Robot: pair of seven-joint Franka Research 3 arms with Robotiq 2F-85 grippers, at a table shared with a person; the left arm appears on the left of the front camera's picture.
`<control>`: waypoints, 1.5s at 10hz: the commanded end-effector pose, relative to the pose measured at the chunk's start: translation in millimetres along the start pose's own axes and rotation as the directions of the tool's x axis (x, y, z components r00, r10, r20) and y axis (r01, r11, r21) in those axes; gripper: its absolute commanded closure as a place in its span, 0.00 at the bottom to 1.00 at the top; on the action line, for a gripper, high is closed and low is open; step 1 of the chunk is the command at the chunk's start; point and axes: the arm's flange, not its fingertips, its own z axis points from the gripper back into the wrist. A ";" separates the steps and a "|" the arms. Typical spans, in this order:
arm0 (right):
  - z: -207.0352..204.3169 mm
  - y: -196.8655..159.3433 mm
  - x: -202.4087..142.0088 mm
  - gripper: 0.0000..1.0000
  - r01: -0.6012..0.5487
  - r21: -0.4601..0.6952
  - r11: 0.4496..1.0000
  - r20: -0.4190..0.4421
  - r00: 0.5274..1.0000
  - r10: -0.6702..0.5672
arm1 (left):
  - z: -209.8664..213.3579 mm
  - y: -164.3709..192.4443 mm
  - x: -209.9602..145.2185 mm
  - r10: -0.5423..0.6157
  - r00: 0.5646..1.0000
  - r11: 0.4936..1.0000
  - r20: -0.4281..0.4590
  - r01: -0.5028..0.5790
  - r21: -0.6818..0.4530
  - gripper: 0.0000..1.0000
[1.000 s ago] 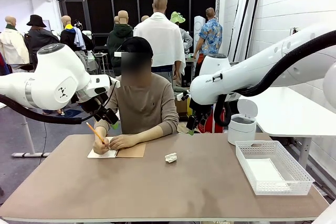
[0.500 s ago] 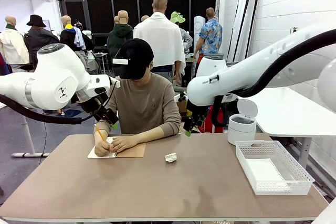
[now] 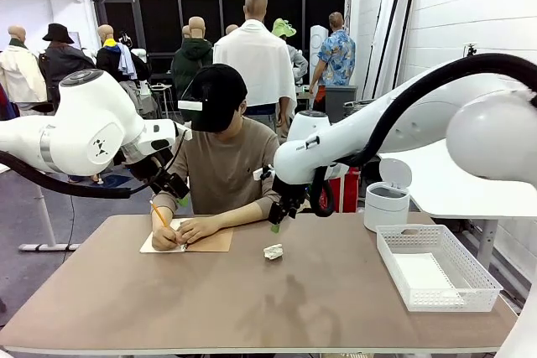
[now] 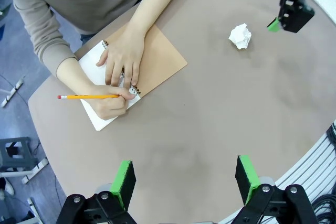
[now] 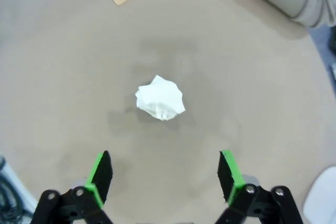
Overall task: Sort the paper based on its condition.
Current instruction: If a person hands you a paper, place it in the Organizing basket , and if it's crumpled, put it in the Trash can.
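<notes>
My right claw (image 5: 164, 171) hangs above the bench (image 5: 252, 93), jaws wide apart and empty. The crumpled paper ball (image 5: 160, 105) lies untouched at twelve o'clock from it, centred between my pads. Seen from the front, one flat sheet (image 3: 426, 275) already lies in the white basket (image 3: 382, 245) at three o'clock from the ball, and a lidded bin (image 3: 386, 204) stands at two o'clock. My left claw (image 4: 184, 182) is spread too, holding nothing. I judge the sorting partly done: the ball awaits pickup, while the person writes in the notebook (image 4: 157, 56).
</notes>
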 end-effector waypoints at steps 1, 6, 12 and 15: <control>-19.7 -7.0 15.2 0.00 -0.017 -0.014 1.000 -0.039 0.999 0.017 | 0.1 2.1 -0.6 -0.005 1.000 1.000 -0.001 0.005 0.006 0.00; -70.5 -10.1 26.6 0.00 -0.105 -0.016 0.994 -0.055 0.993 0.104 | 0.1 2.1 -0.6 -0.005 1.000 1.000 -0.001 0.005 0.006 0.00; -98.2 -14.7 33.6 0.00 -0.112 0.027 0.993 -0.127 0.985 0.115 | 0.1 2.1 -0.6 -0.005 1.000 1.000 -0.001 0.005 0.006 0.00; -106.0 -15.7 35.1 0.00 -0.115 0.050 0.992 -0.147 0.982 0.122 | 0.1 2.1 -0.6 -0.005 1.000 1.000 -0.001 0.005 0.006 0.00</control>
